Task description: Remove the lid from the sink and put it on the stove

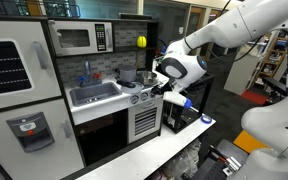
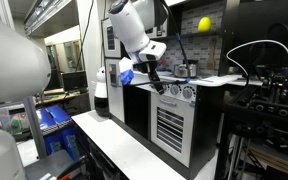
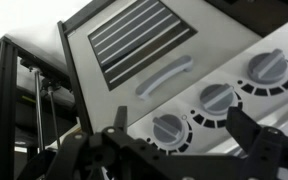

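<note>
Your gripper (image 3: 179,145) is nearest in the wrist view. Its dark fingers (image 3: 246,132) stand wide apart and nothing is between them. Behind them you see three knobs (image 3: 217,97) on the stove (image 3: 242,102) front, and the oven door (image 3: 134,45) with its handle (image 3: 164,77). In an exterior view the sink (image 1: 94,95) sits just beside the stove. Its basin looks empty, so the lid does not lie there. A pot (image 1: 127,77) stands on the stove top. Your gripper hangs in front of the knobs, and I see no contact.
</note>
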